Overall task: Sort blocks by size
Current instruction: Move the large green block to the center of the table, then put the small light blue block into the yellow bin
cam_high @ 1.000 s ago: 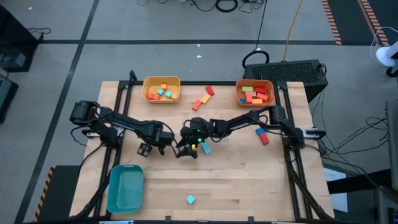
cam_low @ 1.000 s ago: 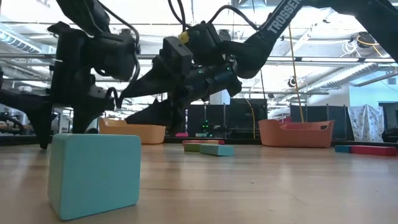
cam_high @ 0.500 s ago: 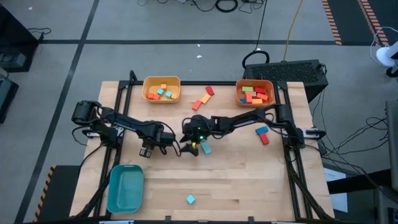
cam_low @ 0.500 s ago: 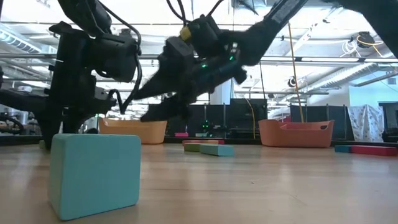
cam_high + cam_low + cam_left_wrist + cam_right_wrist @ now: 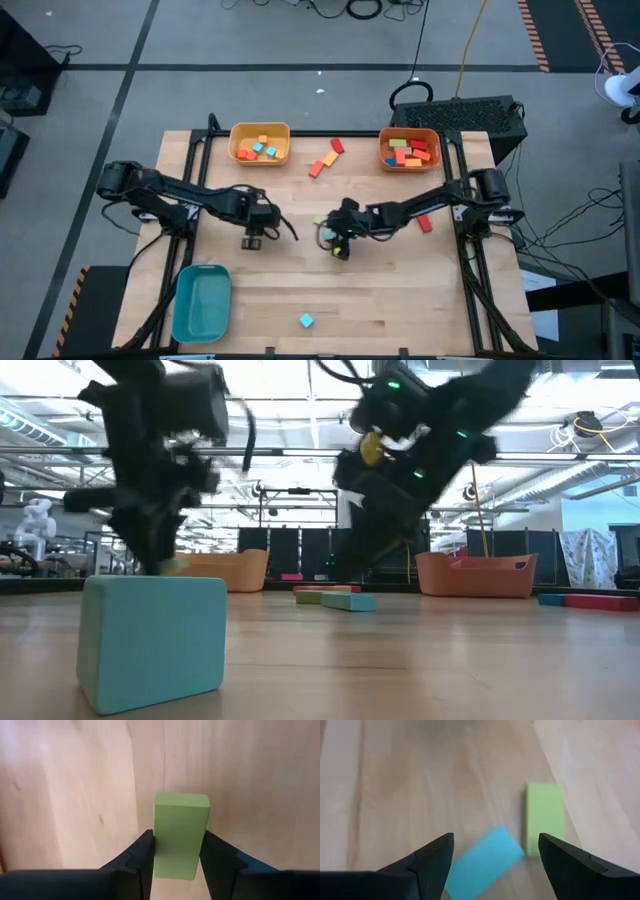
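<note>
My left gripper (image 5: 251,243) stands at the table's middle left, shut on a green block (image 5: 180,835). My right gripper (image 5: 338,250) is open at the table's middle, above a light blue block (image 5: 482,865) and a second green block (image 5: 545,825) that lie flat on the table (image 5: 400,290). Both blocks also show in the low view, the green one (image 5: 318,596) and the light blue one (image 5: 348,601). A light blue cube (image 5: 305,320) lies near the front edge. Red and orange blocks (image 5: 322,165) lie at the far middle. A blue and a red block (image 5: 422,218) lie at the right. My left gripper pinches the green block's two long sides (image 5: 156,851) between its two fingers, at the end nearest the wrist. The fingers point down and lie along the block, which hangs lengthwise below them. I cannot tell whether its lower end (image 5: 181,800) touches the table.
A yellow bin (image 5: 260,143) with small blocks stands at the far left, an orange bin (image 5: 410,150) with blocks at the far right, and a teal bin (image 5: 200,302) at the near left. Bare wood lies between the front edge and the grippers.
My right gripper has gone toward the table's right edge and down, over the light blue and green blocks, which stay on the table. My left gripper has shifted a little toward the right.
</note>
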Available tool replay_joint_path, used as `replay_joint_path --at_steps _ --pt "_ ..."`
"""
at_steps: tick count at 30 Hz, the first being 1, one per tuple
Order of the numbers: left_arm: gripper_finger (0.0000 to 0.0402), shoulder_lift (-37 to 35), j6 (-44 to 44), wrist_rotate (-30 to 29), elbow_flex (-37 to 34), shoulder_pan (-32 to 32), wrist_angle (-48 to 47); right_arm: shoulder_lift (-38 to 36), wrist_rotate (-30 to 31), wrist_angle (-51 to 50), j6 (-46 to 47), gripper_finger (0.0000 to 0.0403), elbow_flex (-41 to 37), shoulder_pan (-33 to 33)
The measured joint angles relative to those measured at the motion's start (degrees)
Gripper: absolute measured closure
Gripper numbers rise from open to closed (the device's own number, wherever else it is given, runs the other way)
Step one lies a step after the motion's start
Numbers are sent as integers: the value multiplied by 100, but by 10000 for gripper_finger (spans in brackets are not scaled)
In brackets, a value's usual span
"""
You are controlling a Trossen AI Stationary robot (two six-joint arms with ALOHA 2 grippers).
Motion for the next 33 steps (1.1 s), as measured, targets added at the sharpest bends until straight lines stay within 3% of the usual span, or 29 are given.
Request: replay_joint_path --at_steps 6,9,13,22,24,29,33 --pt "271 -463 -138 46 5 3 780 -680 150 1472 559 126 -1348 118" --pt "271 -470 -150 84 8 -2 1098 -840 107 2000 609 126 -1657 247" --pt "271 -291 -280 405 14 -33 1644 -894 111 1880 609 126 -1728 425" --pt "271 301 -289 421 7 -202 2064 -891 436 1418 969 126 -1729 634" --pt "247 404 -282 406 13 -232 2244 -891 449 1322 1057 126 -1732 653" --pt "139 578 -278 392 17 -237 2528 -891 465 1354 1174 126 -1732 667" --pt "105 696 -232 388 15 -209 2707 -891 491 1346 1182 126 -1732 677"
